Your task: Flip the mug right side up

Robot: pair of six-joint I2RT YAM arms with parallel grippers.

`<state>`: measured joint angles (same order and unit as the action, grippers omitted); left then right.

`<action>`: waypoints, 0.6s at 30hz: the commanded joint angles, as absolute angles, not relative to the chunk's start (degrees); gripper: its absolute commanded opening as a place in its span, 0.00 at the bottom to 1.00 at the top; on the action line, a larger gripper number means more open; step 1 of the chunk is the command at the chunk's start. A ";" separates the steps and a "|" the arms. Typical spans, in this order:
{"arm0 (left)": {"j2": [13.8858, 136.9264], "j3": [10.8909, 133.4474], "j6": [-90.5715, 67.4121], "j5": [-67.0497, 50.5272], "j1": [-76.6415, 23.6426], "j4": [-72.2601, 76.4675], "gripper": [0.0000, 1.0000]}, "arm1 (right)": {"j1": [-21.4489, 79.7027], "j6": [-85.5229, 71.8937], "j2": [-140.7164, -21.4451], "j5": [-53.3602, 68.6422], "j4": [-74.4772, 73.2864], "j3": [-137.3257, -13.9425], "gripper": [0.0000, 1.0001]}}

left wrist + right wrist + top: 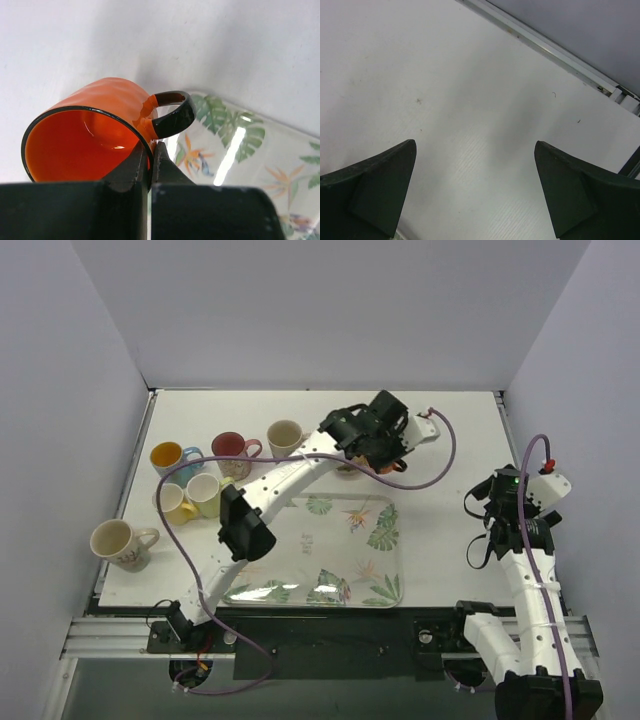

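Observation:
The orange mug (107, 97), with a black rim and black handle (172, 114), is tilted on its side with its open mouth toward the left wrist camera. My left gripper (151, 150) is shut on its rim beside the handle, one finger inside and one outside. In the top view the left gripper (380, 452) is at the far middle of the table, just beyond the tray, and hides most of the mug. My right gripper (475, 145) is open and empty over bare white table at the right (497, 502).
A leaf-patterned tray (400, 585) lies in the middle of the table and also shows in the left wrist view (240, 150). Several upright mugs stand at the left, among them a red one (232, 448), a cream one (285, 436) and a floral one (118, 543).

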<state>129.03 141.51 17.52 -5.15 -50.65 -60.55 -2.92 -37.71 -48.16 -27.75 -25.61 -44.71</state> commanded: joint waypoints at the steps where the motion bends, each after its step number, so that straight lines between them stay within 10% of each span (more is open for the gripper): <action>1: 136.58 151.00 20.91 -1.42 -53.35 -55.68 0.00 | -4.39 -38.85 -46.85 -24.35 -26.81 -43.68 0.98; 18: 150.38 152.84 21.71 -2.29 -53.35 -44.21 0.00 | -4.39 -37.53 -45.35 -22.59 -26.89 -43.06 0.97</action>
<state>150.39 150.15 20.84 -2.81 -53.67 -49.58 -4.14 -37.91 -44.99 -22.85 -26.17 -43.48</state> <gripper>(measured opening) 0.066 0.976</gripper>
